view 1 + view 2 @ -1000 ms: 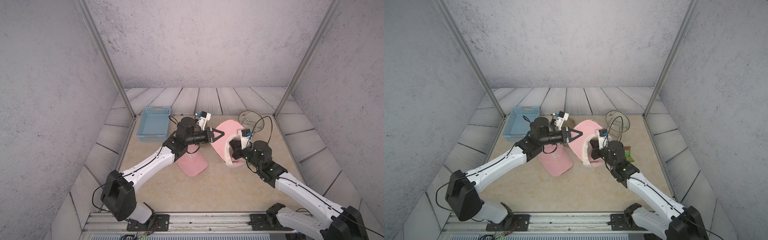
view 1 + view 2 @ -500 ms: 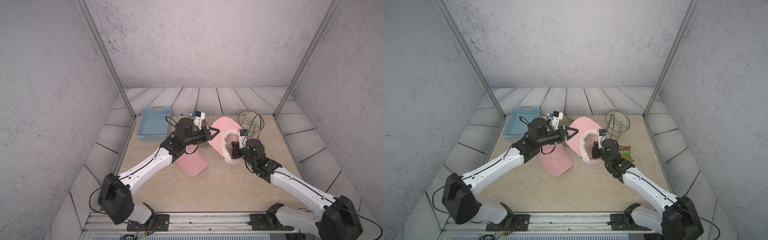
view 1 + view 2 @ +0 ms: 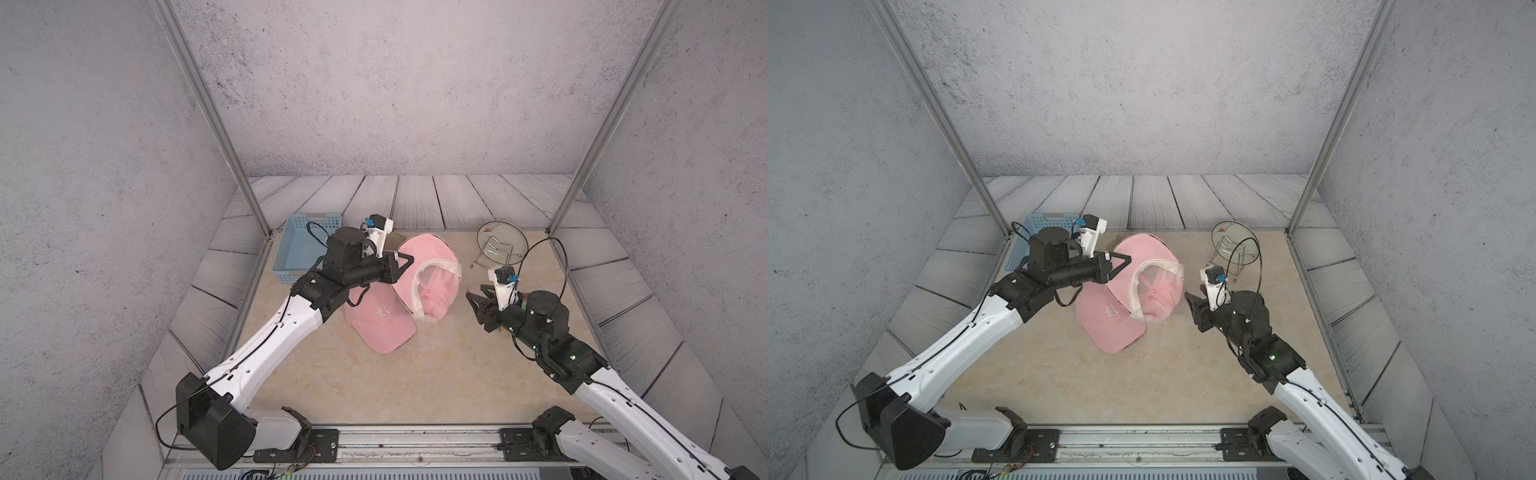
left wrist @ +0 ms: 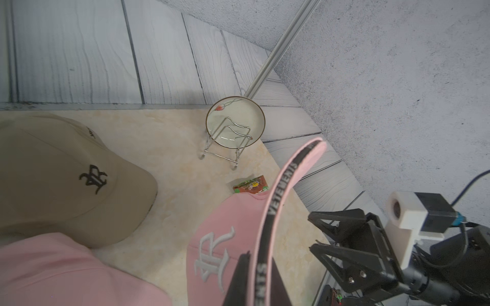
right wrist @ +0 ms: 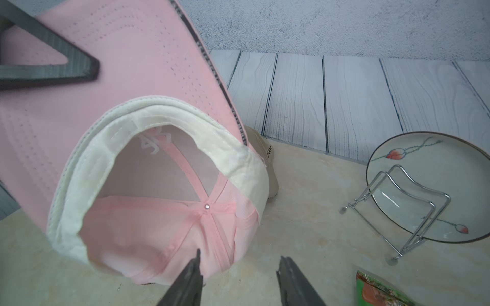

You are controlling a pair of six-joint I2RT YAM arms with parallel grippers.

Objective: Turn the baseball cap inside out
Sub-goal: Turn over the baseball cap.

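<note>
The left gripper (image 3: 406,259) pinches the brim of the baseball cap (image 3: 440,286), tilting it up at mid-table. Its opening faces right toward the right gripper (image 3: 474,293), whose spread fingers stand just clear of the crown. A second pink cap (image 3: 380,328) lies below its near-left side and a beige cap (image 4: 66,172) sits just behind; open tabletop (image 3: 415,382) lies nearer.

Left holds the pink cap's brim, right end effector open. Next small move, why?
Probably ease the right end effector forward into the held pink cap's opening and pinch the crown lining: left end effector pins the brim, the inside faces the open jaws.
</note>
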